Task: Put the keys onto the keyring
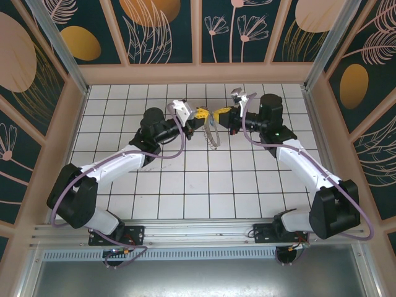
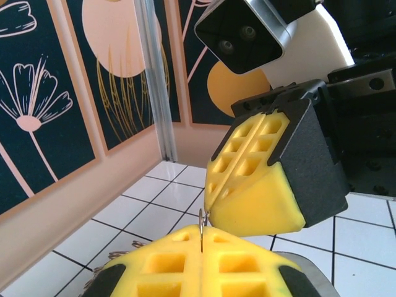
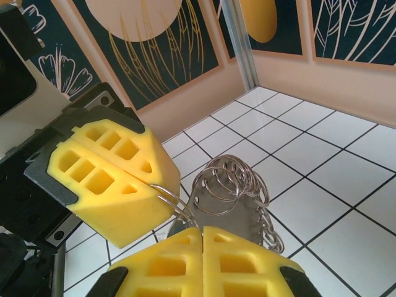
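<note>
Dark blue walls (image 1: 161,25) with big painted flowers and orange circles are standing all around a white tiled worktop (image 1: 185,185). On the left side, the left arm (image 1: 117,164) is reaching up and across toward the middle of the far half of the worktop. The left gripper (image 1: 201,115) is sitting at its tip, and its two yellow pads are pressing tight together on a thin silver wire loop. That loop is part of the keyring (image 1: 213,135), which is hanging in the air between the two grippers, a bit above the tiles. Seen from the right wrist, the keyring (image 3: 229,182) is looking like a bunch of shiny round wire rings lying on top of each other, with a flat grey piece under them and small loops running down one edge. I cannot tell the keys apart from the rest of this shiny bunch. Just to the right of it, the right gripper (image 1: 221,113) is facing the left one, almost nose to nose. Its yellow pads are squeezing together too, pinching the keyring from the other side. On the right side, the right arm (image 1: 303,164) is stretching back down to the near edge of the worktop.
</note>
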You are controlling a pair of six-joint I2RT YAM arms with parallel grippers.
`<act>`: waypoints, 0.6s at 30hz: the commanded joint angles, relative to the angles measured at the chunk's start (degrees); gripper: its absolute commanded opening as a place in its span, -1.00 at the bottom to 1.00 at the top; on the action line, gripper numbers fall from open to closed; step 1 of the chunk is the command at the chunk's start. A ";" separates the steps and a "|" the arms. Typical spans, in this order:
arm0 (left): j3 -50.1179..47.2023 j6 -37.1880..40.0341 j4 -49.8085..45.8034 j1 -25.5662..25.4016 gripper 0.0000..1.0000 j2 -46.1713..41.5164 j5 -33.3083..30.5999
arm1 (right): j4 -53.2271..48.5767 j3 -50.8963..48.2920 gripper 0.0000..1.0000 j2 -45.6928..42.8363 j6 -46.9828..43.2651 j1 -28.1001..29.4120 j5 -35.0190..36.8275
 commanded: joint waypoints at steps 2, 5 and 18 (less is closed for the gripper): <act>-0.33 -6.81 12.25 -0.31 -1.00 -1.21 2.96 | 2.29 -1.44 -1.00 -0.14 1.37 -1.26 -0.80; -0.69 -9.95 15.50 -0.28 -1.00 -0.68 2.97 | 2.98 -1.68 -1.00 -0.14 2.02 -1.31 -1.66; -0.50 -16.41 20.25 -0.16 -1.00 0.41 5.15 | 4.41 -2.23 -1.00 -0.68 4.29 -5.98 -10.69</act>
